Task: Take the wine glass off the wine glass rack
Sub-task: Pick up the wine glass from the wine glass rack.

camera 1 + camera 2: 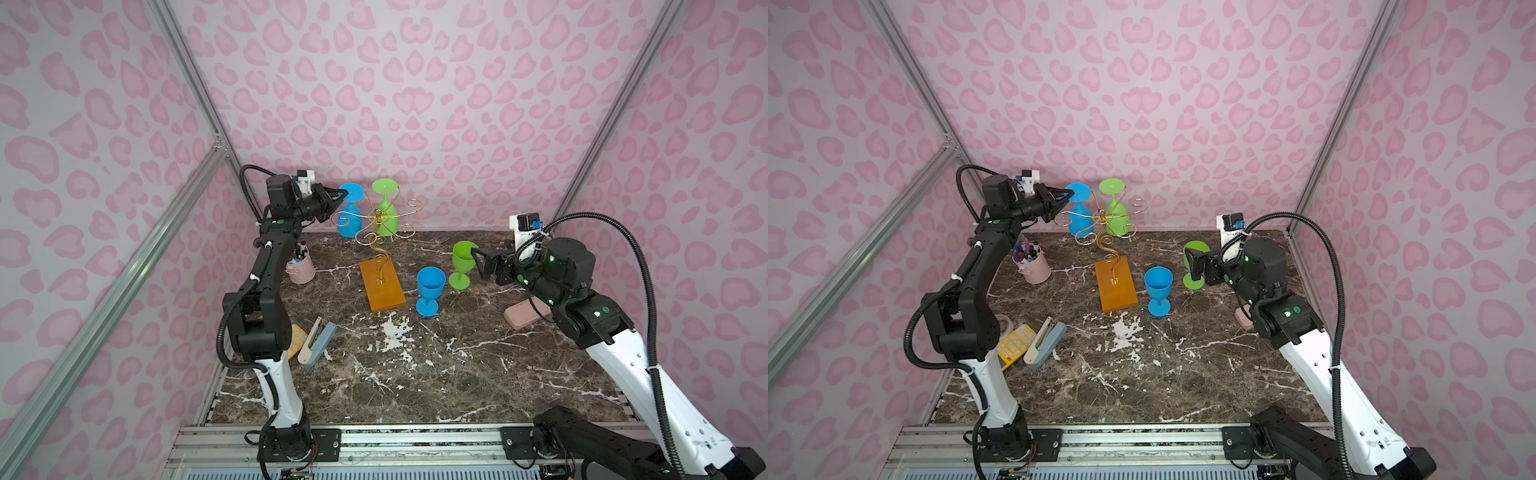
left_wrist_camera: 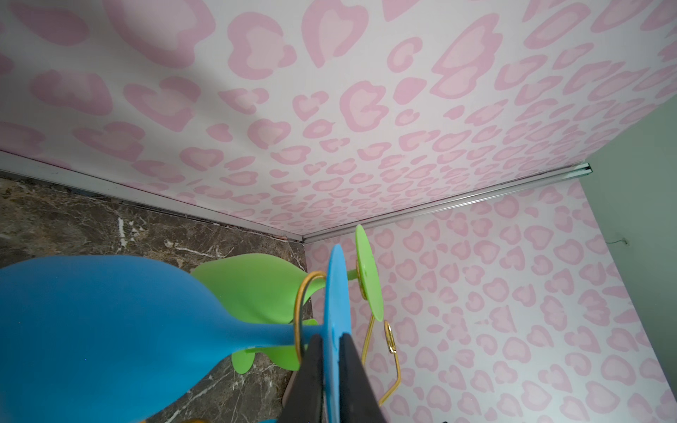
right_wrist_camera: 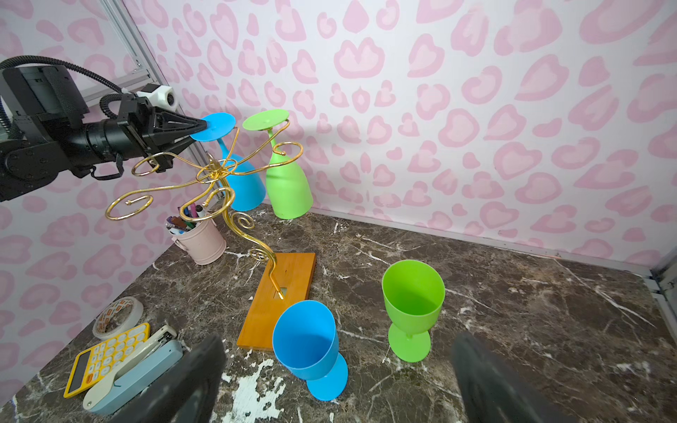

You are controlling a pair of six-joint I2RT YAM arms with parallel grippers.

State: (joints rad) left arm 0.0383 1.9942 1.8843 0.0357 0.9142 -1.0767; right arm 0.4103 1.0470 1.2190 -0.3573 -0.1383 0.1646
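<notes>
Top views both show the left gripper (image 1: 344,193) pinched on the foot of the blue wine glass (image 1: 349,224), which hangs bowl-down on the wine glass rack (image 1: 381,291); the right gripper (image 1: 476,264) is spread wide beside an upright green glass (image 1: 464,257). Left wrist: fingers (image 2: 311,366) clamp the blue disc (gold wire just beside). Right wrist: spread fingers (image 3: 190,381) stand clear of that green glass (image 3: 412,289).

No writing, brand, number or sign here is clear enough to read. The yellow calculator (image 3: 106,355) on the table has rows of pale round keys, but whatever is printed on them is too small to make out. The roll of tape (image 3: 100,327) beside it carries some orange-brown print, too blurred to tell as letters.
</notes>
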